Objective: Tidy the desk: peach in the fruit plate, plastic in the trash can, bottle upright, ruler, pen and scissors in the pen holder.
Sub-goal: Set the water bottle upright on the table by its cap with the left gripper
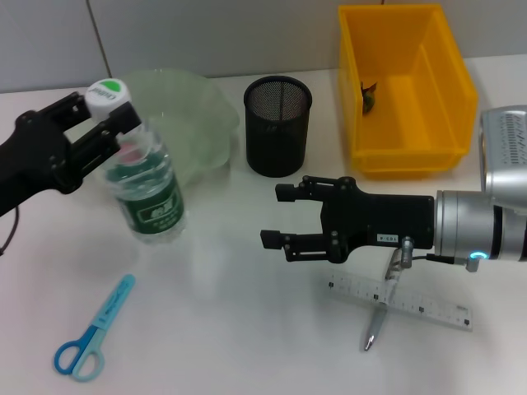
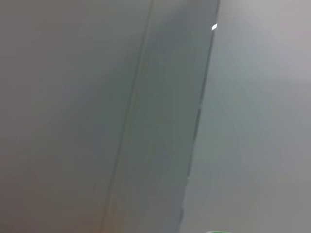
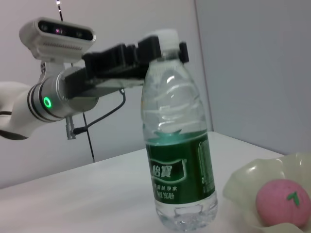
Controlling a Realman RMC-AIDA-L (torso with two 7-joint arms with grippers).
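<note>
The left gripper (image 1: 115, 115) is clamping the neck of the bottle (image 1: 150, 193) just under its white cap, jaws closed on it, while the bottle is held in the air above the bench (image 1: 230, 271), beside the plate (image 1: 193, 111). The right wrist view is showing the peach (image 3: 283, 202) lying in that plate. The right gripper (image 1: 284, 216) is hovering over the middle of the bench with its jaws wide open, holding nothing. Below it the ruler (image 1: 403, 302) and pen (image 1: 380, 317) are lying crossed. The scissors (image 1: 92, 331) are lying near the front left, the holder (image 1: 277, 125) is standing behind, beside the yellow bin (image 1: 408, 86).
</note>
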